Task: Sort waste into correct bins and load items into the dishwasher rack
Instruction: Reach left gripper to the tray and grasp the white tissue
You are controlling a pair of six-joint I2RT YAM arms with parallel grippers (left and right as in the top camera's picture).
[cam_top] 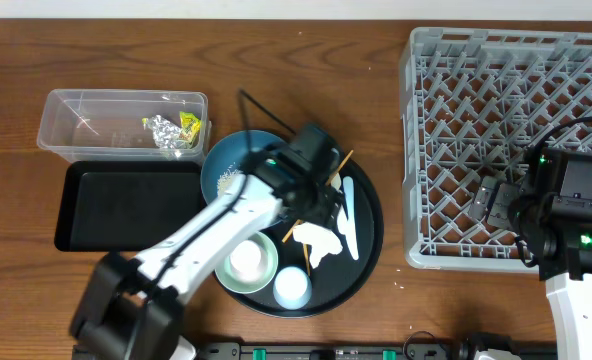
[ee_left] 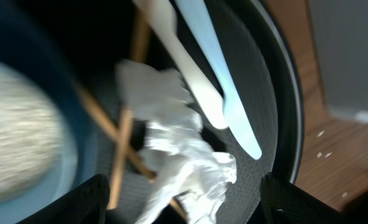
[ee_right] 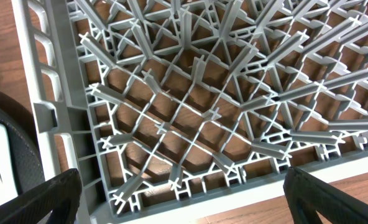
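**A:** Waste first, from overhead: the crumpled tissue lies on the round black tray, just beside the white spoon and close to the chopsticks. The clear tub is well apart, at the left of the counter.

**B:** I'd expect it to weigh almost nothing and to squash under any squeeze. It won't slip, but a loose corner could tear or trail.

**A:** Left wrist view: the left fingers are spread wide and grasp nothing. The tissue sits below and between them. It is draped over a chopstick, and its upper edge touches the spoon.

**B:** Then I'd pinch the thick bunched middle. Taking the thin flap near the spoon might drag the light plastic or a stick along.

**A:** Right wrist view: the right fingers are also released and wide apart, with nothing in them. They hang over a near corner of the rack, and only bare lattice and pegs show beneath.

**B:** That hand is free for the rigid dishes, though those are likely slick and need a firmer hold on the rim
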